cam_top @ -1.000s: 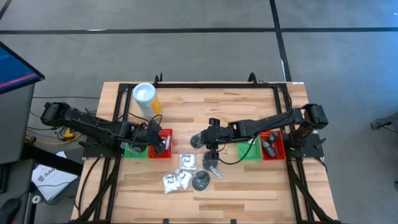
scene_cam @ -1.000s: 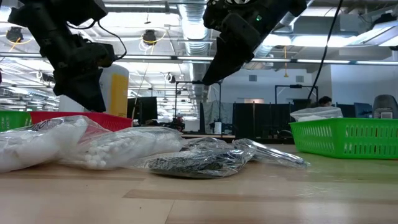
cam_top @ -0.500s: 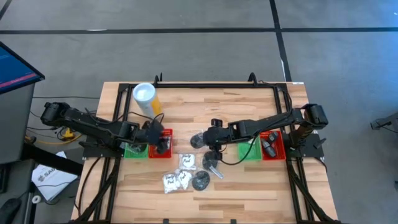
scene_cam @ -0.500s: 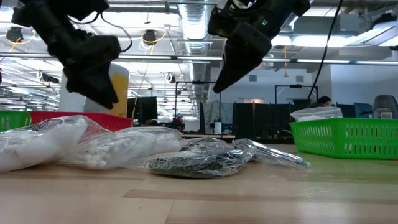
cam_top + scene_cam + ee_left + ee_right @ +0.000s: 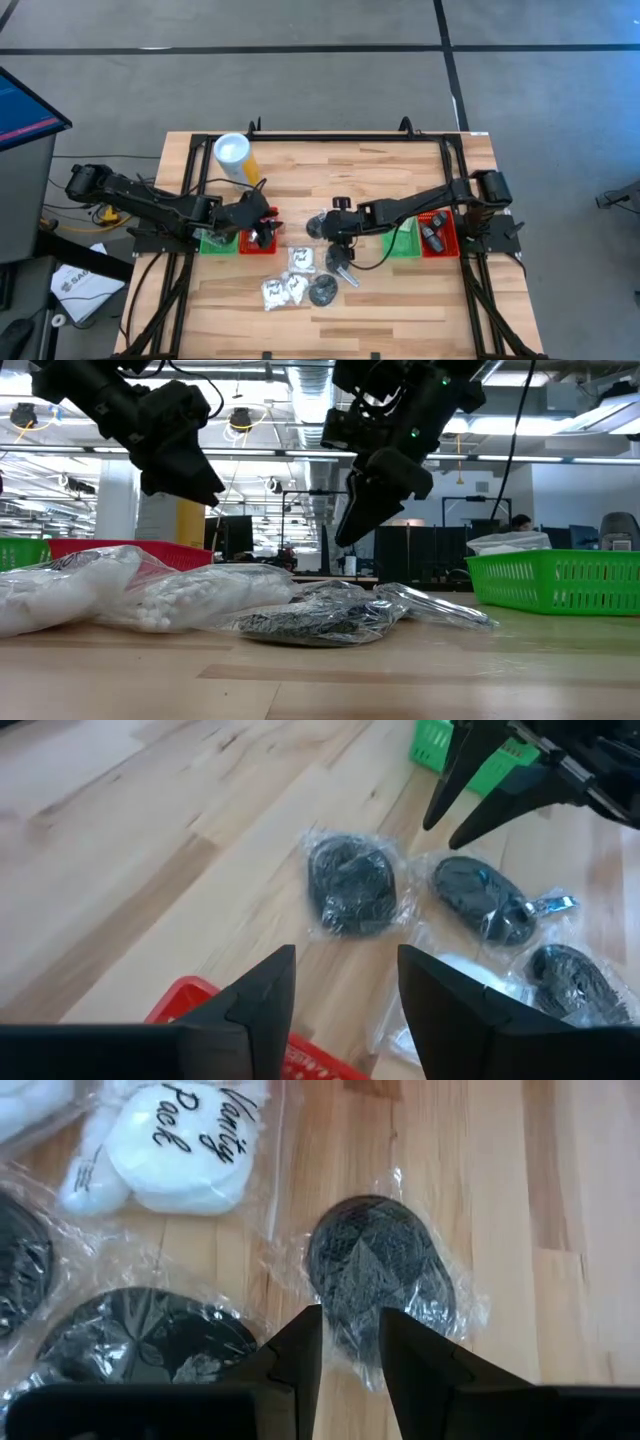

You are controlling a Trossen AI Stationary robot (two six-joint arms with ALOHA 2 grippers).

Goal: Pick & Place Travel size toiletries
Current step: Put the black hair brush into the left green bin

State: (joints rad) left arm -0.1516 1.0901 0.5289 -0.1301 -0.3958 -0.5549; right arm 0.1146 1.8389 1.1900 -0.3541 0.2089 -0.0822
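Observation:
Several travel size toiletries lie in clear bags mid-table: black discs (image 5: 318, 225) (image 5: 340, 262) (image 5: 322, 292) and white sachets (image 5: 300, 260) (image 5: 283, 291). My right gripper (image 5: 350, 1320) (image 5: 335, 236) hangs over the farthest black disc (image 5: 375, 1270), pointing steeply down, its fingers a narrow gap apart and clear of the bag. My left gripper (image 5: 345, 960) (image 5: 267, 222) stands open over the left red tray (image 5: 250, 243), tipped toward the discs, with nothing between its fingers.
A yellow cylinder with a white top (image 5: 232, 158) stands at the far left. Green (image 5: 212, 243) and red trays sit at the left. A green tray (image 5: 402, 243) and a red tray (image 5: 440, 233) holding dark items sit at the right. Bare wood lies along the near edge.
My right gripper has sunk toward the farthest black disc. My left gripper has tipped up from pointing down into the red tray to a slant toward the table's middle. The bags on the table have kept still.

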